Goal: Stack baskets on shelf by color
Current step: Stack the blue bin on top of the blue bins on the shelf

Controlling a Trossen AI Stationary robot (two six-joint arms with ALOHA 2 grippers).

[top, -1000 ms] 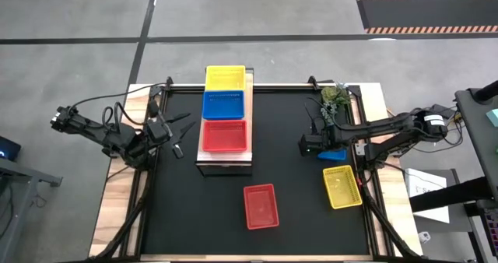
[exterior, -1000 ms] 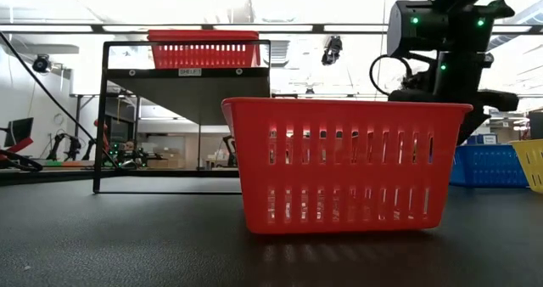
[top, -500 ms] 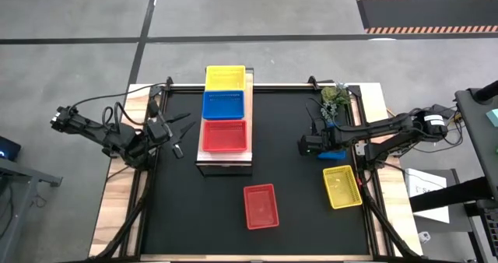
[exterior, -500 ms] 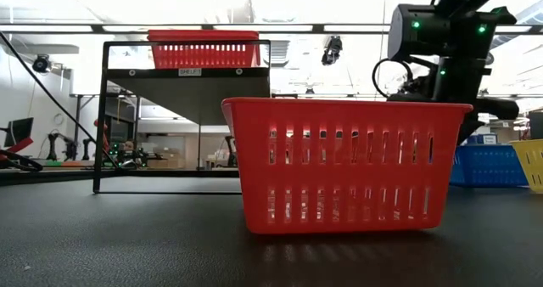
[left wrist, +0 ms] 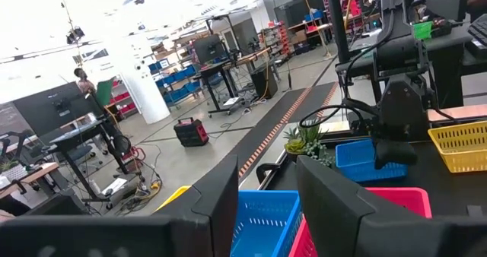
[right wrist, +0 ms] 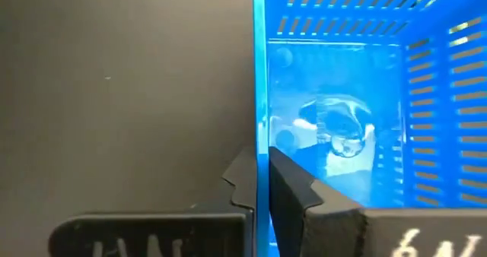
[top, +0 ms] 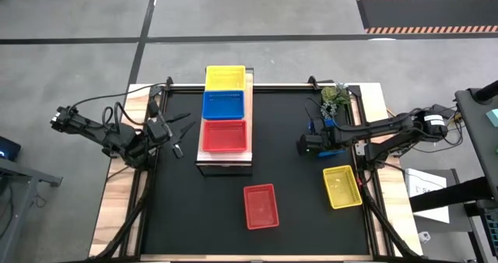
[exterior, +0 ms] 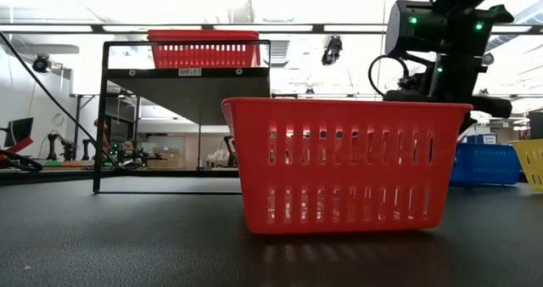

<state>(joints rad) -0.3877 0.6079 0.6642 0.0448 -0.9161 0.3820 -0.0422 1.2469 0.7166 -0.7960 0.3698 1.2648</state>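
Observation:
The shelf stands left of centre and carries a yellow basket, a blue one and a red one in a row. A loose red basket and a yellow basket rest on their bases on the black tabletop. Another blue basket sits at the right, with my right gripper shut on it. Beside the shelf's left side my left gripper hovers open and level, nothing between its fingers. My right gripper pinches the blue basket's side wall, the one toward the table's left, at its rim. One finger is outside the wall and the other is inside the basket. The fingers come steeply from above. The basket's bottom appears to be on the table.
A small green plant stands at the far right corner, just behind the right arm. The loose red basket fills the middle of the low view. Bare black tabletop lies between the shelf and the right arm. Wooden edges border the table.

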